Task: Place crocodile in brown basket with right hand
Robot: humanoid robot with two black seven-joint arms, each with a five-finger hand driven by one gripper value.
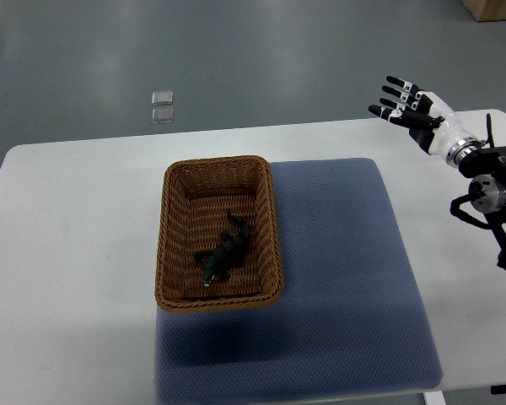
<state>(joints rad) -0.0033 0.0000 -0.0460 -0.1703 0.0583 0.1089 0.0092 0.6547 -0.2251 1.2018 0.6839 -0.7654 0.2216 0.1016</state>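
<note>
A dark green toy crocodile [222, 251] lies on the floor of the brown wicker basket [174, 181], toward its near end. The basket sits at the left edge of a blue mat [337, 261] on the white table. My right hand [402, 103] hovers at the table's far right, well away from the basket, with its black fingers [394, 83] spread and nothing in them. Its arm comes in from the right edge.
The white table [76, 236] stretches left of the basket. Two small clear squares [162, 106] lie on the grey floor beyond the table's far edge. A cardboard box corner [496, 8] shows at the top right.
</note>
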